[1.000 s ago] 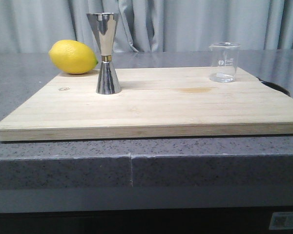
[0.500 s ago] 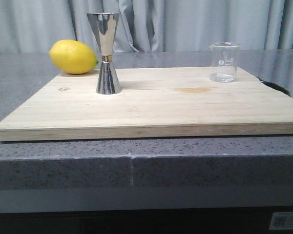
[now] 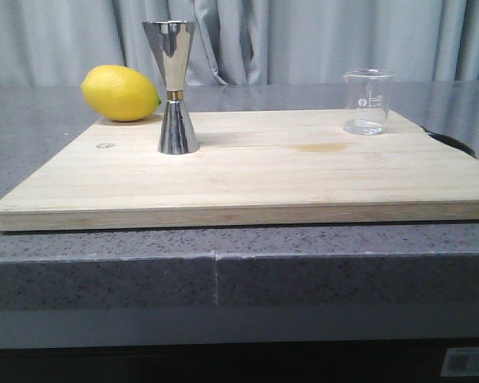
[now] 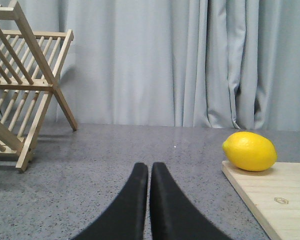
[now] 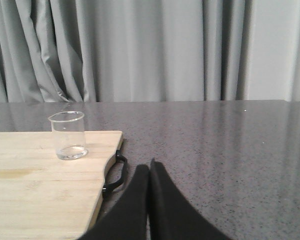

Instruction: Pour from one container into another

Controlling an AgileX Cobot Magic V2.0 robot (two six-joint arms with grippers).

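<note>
Plainly, both the left gripper (image 4: 149, 172) and right gripper (image 5: 149, 172) sit clenched, empty; a careless grab could topple the beaker (image 3: 367, 102) or the top-heavy jigger (image 3: 174, 88).

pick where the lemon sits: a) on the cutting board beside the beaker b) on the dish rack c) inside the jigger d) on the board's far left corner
d: the lemon rests on the wooden board's far left corner, behind the jigger, far from the beaker.
</note>
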